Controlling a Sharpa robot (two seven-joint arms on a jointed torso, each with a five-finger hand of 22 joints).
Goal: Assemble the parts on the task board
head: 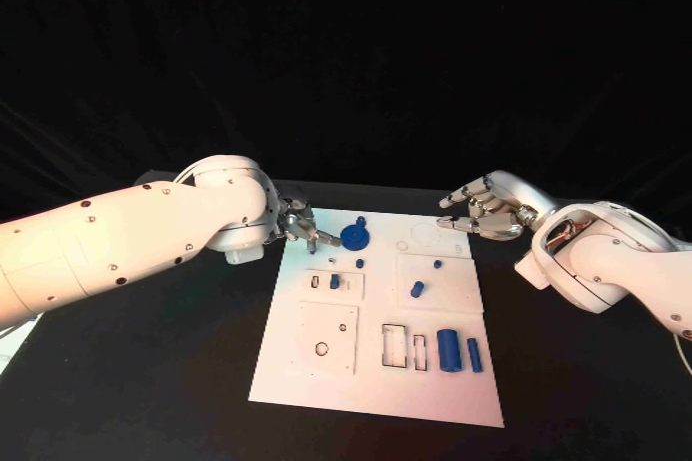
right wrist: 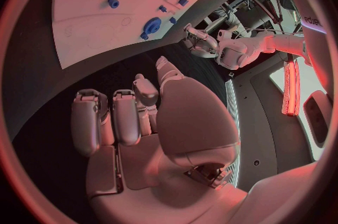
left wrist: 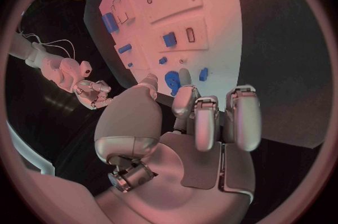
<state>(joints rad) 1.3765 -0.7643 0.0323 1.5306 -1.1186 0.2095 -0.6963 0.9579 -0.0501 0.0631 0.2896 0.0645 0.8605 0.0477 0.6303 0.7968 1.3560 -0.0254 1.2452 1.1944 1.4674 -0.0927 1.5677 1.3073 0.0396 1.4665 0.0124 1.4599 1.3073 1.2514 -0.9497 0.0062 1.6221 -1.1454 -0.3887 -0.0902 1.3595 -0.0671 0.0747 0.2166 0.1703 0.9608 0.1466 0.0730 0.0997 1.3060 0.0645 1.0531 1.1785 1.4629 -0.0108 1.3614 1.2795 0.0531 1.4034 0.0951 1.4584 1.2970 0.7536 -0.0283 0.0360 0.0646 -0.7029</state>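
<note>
Nearest us on the task board (head: pixel 378 396), two blue cylinders (head: pixel 450 350) lie loose beside two open rectangular slots (head: pixel 394 345), so we judge that insertion not yet done. Farther in, a small blue block (head: pixel 335 280) seems seated at its recess, and another small part (head: pixel 417 289) lies free to its right. At the far edge a round blue part (head: pixel 355 237) sits just beside our left hand (head: pixel 300 224), whose fingers are closed. Our right hand (head: pixel 483 215) hovers off the board's far right corner, loosely curled, holding nothing. We judge most of the assembly remains.
</note>
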